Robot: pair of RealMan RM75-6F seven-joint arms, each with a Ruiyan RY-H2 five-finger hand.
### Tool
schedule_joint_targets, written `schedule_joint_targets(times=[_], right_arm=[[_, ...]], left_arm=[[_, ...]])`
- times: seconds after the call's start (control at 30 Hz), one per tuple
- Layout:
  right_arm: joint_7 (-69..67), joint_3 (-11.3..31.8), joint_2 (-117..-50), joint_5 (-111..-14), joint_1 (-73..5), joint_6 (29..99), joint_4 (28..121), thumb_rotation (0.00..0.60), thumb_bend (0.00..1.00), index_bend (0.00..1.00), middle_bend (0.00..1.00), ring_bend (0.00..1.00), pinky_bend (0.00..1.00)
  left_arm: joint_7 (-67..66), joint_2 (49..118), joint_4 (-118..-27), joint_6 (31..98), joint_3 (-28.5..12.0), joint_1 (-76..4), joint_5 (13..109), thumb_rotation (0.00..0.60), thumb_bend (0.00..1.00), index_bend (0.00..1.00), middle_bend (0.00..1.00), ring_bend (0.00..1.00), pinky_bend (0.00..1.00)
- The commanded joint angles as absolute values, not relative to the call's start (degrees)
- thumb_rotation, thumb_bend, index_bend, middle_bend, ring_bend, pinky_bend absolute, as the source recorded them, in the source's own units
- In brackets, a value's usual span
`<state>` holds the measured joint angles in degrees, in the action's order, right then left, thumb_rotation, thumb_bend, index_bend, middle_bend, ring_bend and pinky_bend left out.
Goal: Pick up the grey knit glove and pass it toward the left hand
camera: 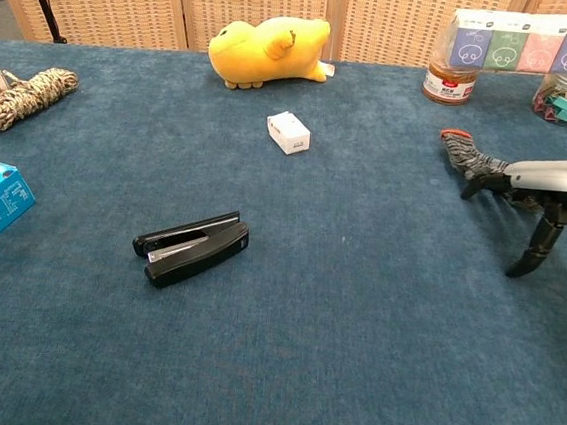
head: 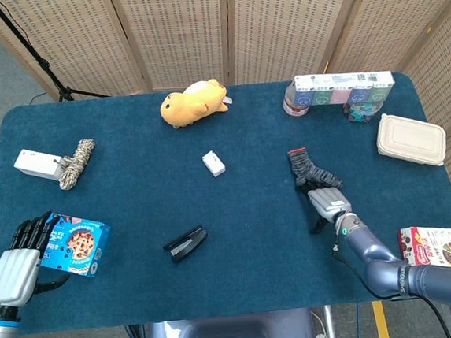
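The grey knit glove (head: 310,169) with a red cuff lies flat on the blue table right of centre, cuff toward the back; the chest view shows the glove (camera: 472,155) at the right. My right hand (head: 329,204) is just in front of it, fingers spread and reaching over the glove's finger end, thumb hanging down and apart. In the chest view the right hand (camera: 544,193) holds nothing that I can see. My left hand (head: 17,261) rests open at the front left edge, beside a blue cookie box (head: 76,244).
A black stapler (head: 185,242) lies front of centre, and a small white box (head: 214,164) sits mid-table. A yellow plush (head: 194,103) is at the back, with jars under a carton (head: 343,87) at the back right. A lidded container (head: 410,139) and a snack box (head: 440,246) line the right edge; a rope coil (head: 77,161) sits left.
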<state>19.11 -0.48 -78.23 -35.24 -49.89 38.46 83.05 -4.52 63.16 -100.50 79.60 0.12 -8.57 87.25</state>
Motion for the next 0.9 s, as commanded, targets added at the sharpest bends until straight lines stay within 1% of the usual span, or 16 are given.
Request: schedule_joint_targets(times=[0.03,0.2,0.37,0.47,0.53,0.6,0.7,0.8,0.9], right_arm=[[19.56,-1.33,-76.45,-34.76,-49.74,38.29,83.39,0.6,0.15,0.1,0.0,0.0,0.11],[20.59,-1.8,-72.09,-32.86,-50.44,38.94,86.99,0.6,0.16,0.12,0.0,0.0,0.11],[17.52,0.89,-66.43,-32.99,-50.7,39.17,94.11,0.6,0.15,0.15,0.01,0.0,0.12],[15.85,2.97,-64.05,-33.08,-50.47,41.71,97.83,0.6,0.1,0.15,0.02,0.01,0.12],[15.43,4.01,-63.57,-32.43,-50.63,43.39,99.21,0.6,0.04,0.13,0.02,0.01,0.12],[15.77,4.98,-64.96,-31.98,-50.75,46.68,98.98,0.6,0.01,0.09,0.01,0.0,0.11],[17.53,5.91,-69.28,-28.71,-51.56,50.85,96.55,0.6,0.0,0.02,0.0,0.0,0.06],[19.74,7.08,-74.2,-23.27,-53.12,53.23,92.65,0.6,0.0,0.0,0.0,0.0,0.03],[21.27,8.63,-79.37,-19.07,-54.37,54.86,88.04,0.6,0.0,0.0,0.0,0.0,0.02]], left_arm=[[-4.74,63.25,-100.52,79.6,0.13,-8.55,87.15,0.6,0.0,0.0,0.0,0.0,0.0],[-5.15,63.34,-100.65,79.61,0.07,-8.56,86.98,0.6,0.0,0.0,0.0,0.0,0.0],[-5.1,63.34,-100.6,79.61,0.13,-8.54,86.99,0.6,0.0,0.0,0.0,0.0,0.0],[-4.89,63.26,-100.58,79.66,0.1,-8.52,86.94,0.6,0.0,0.0,0.0,0.0,0.0],[-4.82,63.25,-100.55,79.79,0.06,-8.5,86.97,0.6,0.0,0.0,0.0,0.0,0.0],[-4.83,63.26,-100.52,79.77,0.11,-8.5,87.05,0.6,0.0,0.0,0.0,0.0,0.0],[-4.84,63.24,-100.53,79.64,0.19,-8.55,87.13,0.6,0.0,0.0,0.0,0.0,0.0],[-4.69,63.17,-100.54,79.72,0.21,-8.53,87.24,0.6,0.0,0.0,0.0,0.0,0.0],[-4.25,63.01,-100.54,79.83,0.13,-8.48,87.11,0.6,0.0,0.0,0.0,0.0,0.0]])
